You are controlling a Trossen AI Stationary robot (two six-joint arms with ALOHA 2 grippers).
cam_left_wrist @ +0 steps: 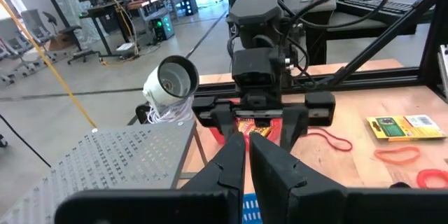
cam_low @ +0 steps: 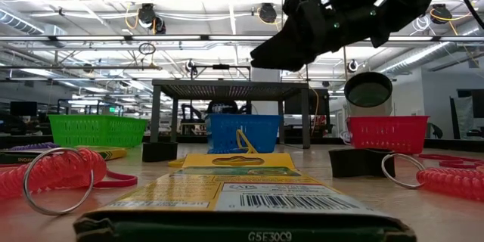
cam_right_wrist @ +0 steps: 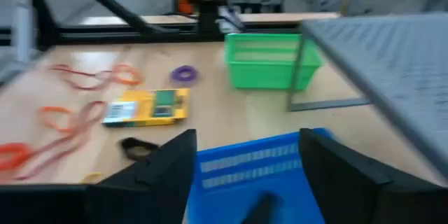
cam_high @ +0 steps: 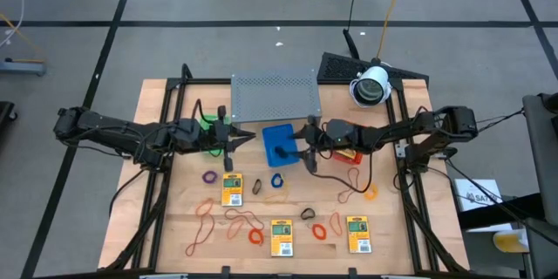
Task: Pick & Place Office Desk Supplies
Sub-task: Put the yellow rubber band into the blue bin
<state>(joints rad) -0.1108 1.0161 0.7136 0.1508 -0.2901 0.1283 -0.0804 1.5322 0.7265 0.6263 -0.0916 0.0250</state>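
The right gripper hangs over the blue tray near the table's middle, jaws spread wide and holding nothing; a dark item lies inside the tray between the fingers, its kind not discernible. The left gripper waits beside the green tray, fingers pressed nearly together and empty. The remaining supplies sit toward the front edge: yellow packets, orange-red rubber bands, a purple ring, a blue ring and dark clips. Risks, in my judgement: the two grippers face each other closely across the blue tray and could collide, and a careless lift could catch the tray's rim and drag it. Legible print: "G5E30C9" on the nearest packet in the low view; other packet text is unreadable.
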